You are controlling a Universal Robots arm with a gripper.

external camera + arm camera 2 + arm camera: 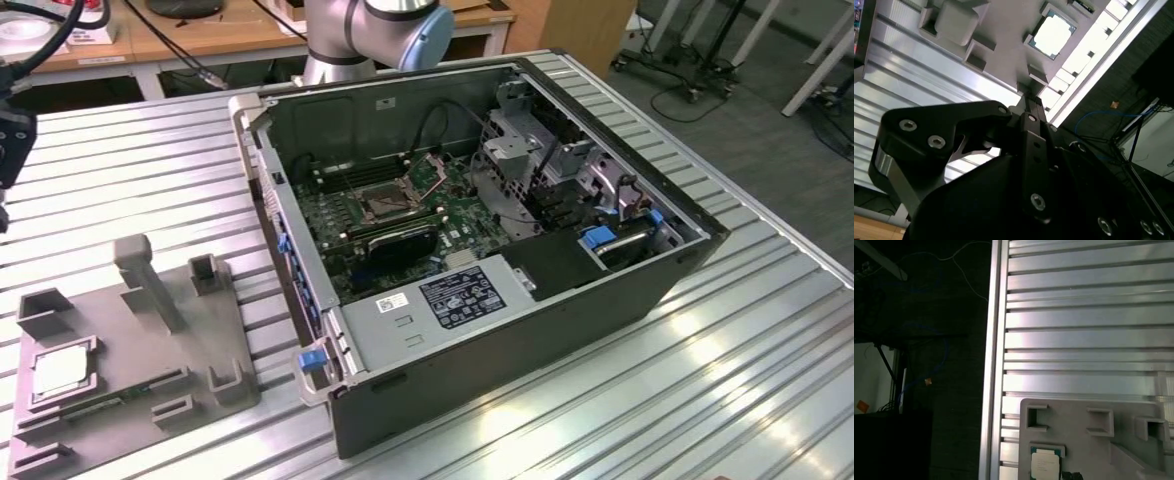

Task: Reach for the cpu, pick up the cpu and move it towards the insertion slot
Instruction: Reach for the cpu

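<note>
- A silvery ribbed aluminium table carries everything.
- A flat grey plastic fixture with upright posts lies on it at the exterior view's left.
- A black open computer case lies just beside the fixture.

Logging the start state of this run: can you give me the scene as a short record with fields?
cpu: lies flat in a square recess of the grey fixture, not held
gripper: off the fixture, apart from the cpu
insertion slot: on the green motherboard, inside the open computer case
memory stick: in the fixture, near the cpu
table: ribbed metal, bears fixture and case
</note>
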